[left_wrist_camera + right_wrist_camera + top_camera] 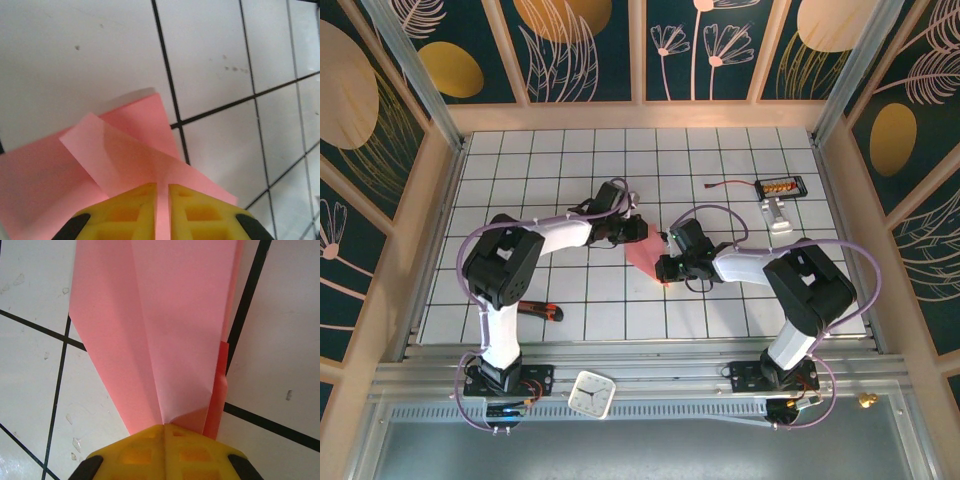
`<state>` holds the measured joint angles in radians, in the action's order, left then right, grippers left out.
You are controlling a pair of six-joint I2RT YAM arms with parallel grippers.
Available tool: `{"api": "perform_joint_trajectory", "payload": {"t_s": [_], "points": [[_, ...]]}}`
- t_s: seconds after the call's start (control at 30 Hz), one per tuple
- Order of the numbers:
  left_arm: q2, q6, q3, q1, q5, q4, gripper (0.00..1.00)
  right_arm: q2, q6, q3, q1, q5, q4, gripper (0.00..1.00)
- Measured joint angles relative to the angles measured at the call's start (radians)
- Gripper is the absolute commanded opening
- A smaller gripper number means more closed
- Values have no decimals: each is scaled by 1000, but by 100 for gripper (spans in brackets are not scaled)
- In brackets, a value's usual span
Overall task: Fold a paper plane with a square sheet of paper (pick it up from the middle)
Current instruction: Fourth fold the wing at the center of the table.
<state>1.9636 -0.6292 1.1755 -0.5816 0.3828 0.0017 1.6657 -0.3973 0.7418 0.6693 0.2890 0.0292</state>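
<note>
Yellow-fingered, my left tool (162, 195) is closing on, and my right tool (165, 432) clamps, the half-folded paper plane (170, 315); opposing pulls could tear it.

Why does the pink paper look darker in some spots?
Left wrist view: on the pink paper the folded flap has a duller patch, shadow or doubled layers. Right wrist view: a strip at its right edge sits shaded, deeper red. Top external view: even light, no strong shadow on it.
</note>
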Motion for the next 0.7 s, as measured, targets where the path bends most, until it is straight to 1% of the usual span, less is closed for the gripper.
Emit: {"api": "perform_joint_trajectory", "payload": {"t_s": [0.13,0.4,0.47,0.57,0.7], "points": [[-3,-16,-16,-11,49,14,8,0,0,0,0,0,0,7],[-1,-32,-22,-34,116,55,8,0,0,0,0,0,0,7],[7,-35,-22,-35,127,67,6,0,0,0,0,0,0,7],[40,-34,-17,-35,116,67,0,0,0,0,-1,0,0,7],[88,-29,-12,-33,82,54,0,0,0,0,-2,0,0,7]]}}
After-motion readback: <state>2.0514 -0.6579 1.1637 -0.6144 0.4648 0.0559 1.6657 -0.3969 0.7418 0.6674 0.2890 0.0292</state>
